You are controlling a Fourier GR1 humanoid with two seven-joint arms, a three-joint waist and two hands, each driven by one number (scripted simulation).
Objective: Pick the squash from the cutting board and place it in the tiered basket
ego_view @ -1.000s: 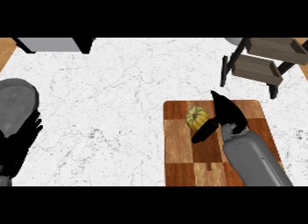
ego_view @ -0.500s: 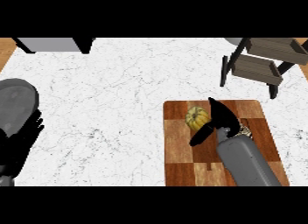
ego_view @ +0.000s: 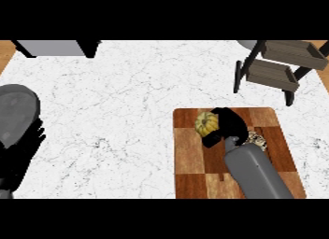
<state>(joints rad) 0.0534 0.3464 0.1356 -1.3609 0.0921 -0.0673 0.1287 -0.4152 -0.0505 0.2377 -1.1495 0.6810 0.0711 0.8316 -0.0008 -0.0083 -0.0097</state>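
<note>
Squash [ego_view: 206,122] on cutting board [ego_view: 195,163], back edge; tiered basket [ego_view: 281,65] behind board, rightward.

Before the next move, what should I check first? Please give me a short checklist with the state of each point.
1. Right robot hand curled round squash: ok.
2. Squash on cutting board, not lifted: ok.
3. Tiered basket in view, beyond the board's far right corner: ok.
4. Way from board to basket free: ok.
5. Room in basket's tiers: cannot tell.
6. Left robot hand resting open at left edge, out of the way: ok.

Right hand [ego_view: 229,125] curled in grasp; left hand [ego_view: 12,156] rests open.
</note>
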